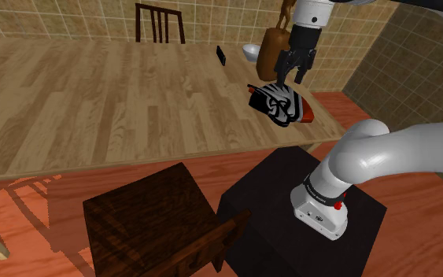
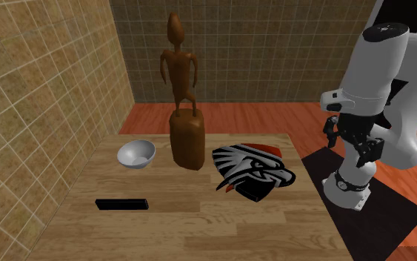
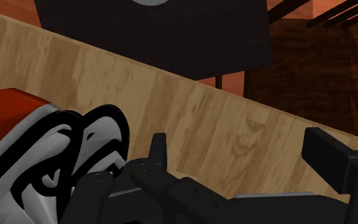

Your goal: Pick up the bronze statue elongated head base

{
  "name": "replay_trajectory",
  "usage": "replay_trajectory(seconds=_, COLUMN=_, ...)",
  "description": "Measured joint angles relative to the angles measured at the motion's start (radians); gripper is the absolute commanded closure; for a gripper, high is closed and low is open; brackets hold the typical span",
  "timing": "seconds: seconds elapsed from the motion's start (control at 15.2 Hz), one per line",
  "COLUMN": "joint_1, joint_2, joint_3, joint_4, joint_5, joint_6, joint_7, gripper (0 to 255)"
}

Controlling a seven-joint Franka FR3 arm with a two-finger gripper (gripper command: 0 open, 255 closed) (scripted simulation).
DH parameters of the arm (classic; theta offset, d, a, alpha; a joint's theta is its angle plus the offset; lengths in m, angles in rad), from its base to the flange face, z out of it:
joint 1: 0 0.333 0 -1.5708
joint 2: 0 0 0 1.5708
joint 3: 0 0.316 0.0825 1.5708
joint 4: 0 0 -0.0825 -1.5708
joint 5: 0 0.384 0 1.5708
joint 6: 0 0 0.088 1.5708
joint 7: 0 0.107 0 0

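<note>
The brown statue (image 2: 182,81) is a slim standing figure with a long narrow head on a tall rounded base (image 2: 187,141). It stands upright near the back of the wooden table (image 2: 199,222); in the shoulder view its base (image 1: 271,46) shows just left of the hand. My black gripper (image 2: 353,148) hangs open and empty above the table's edge nearest the stand, well apart from the statue. In the shoulder view the gripper (image 1: 289,79) hovers over a red, black and white bird-head emblem (image 1: 281,104). In the wrist view the gripper (image 3: 241,156) is spread wide over bare wood, beside the emblem (image 3: 50,153).
A white bowl (image 2: 136,154) sits left of the statue in the second exterior view, and a flat black bar (image 2: 122,204) lies nearer the front. Tiled walls close in the back and left. A dark wooden chair (image 1: 156,220) stands beside the black stand (image 1: 290,177).
</note>
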Motion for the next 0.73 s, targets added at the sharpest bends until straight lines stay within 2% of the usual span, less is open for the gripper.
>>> replay_trajectory(seconds=0.13, joint_1=-0.004, joint_2=0.005, joint_3=-0.002, joint_4=0.001, joint_5=-0.007, joint_6=0.012, joint_7=-0.002, gripper=0)
replay_trajectory(seconds=0.4, joint_1=-0.034, joint_2=0.043, joint_3=-0.027, joint_4=-0.017, joint_5=-0.067, joint_6=0.134, joint_7=-0.028, gripper=0)
replay_trajectory(seconds=0.73, joint_1=-0.078, joint_2=0.120, joint_3=-0.072, joint_4=0.015, joint_5=-0.146, joint_6=0.281, joint_7=-0.064, gripper=0)
